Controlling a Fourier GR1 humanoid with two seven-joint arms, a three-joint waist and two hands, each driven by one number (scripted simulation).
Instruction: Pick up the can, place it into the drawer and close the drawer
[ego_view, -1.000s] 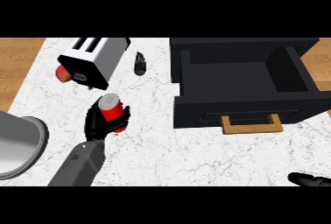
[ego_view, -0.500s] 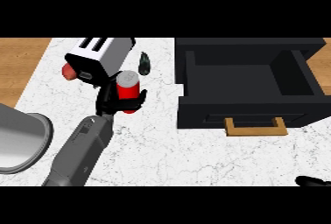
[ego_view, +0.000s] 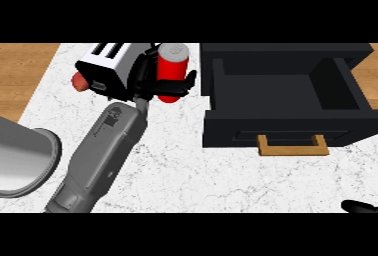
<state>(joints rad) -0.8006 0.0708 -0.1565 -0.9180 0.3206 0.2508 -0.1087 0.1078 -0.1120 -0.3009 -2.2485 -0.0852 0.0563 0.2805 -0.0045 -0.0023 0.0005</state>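
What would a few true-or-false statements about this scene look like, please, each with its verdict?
1. The left hand has its fingers curled round the red can. True.
2. The can already lies inside the drawer. False: it is held upright to the left of the drawer, outside it.
3. The drawer stands open, with nothing visible inside it. True.
4. The drawer's handle is black. False: it is wood-coloured, on a black front.
5. The toaster stands to the right of the drawer. False: it is on the left, behind the left hand.
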